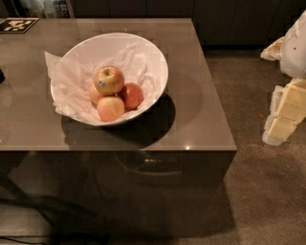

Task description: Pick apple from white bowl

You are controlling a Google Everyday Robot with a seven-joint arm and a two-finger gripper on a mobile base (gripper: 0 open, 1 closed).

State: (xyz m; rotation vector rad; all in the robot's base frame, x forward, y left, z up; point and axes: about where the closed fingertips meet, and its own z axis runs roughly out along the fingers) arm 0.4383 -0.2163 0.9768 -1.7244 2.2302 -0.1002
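Note:
The white bowl [152, 53] stands around the middle of the visible part of a brown table [201, 119], lined with crumpled white paper. The apple [109, 79], yellow-green with a reddish blush and a small blue sticker, lies on top of the pile in the bowl. Three redder apples lie under and around it: one to the right [132, 95], one in front [111, 109] and one at the left, mostly hidden. My gripper [282, 117], white and cream, hangs at the right edge of the view, past the table's right side, over the carpet and well away from the bowl.
A black-and-white marker tag [16, 25] lies at the table's far left corner. Dark cabinets [143, 8] run along the back. Brown carpet [258, 191] lies to the right of and in front of the table. A dark shape sits low at the front left.

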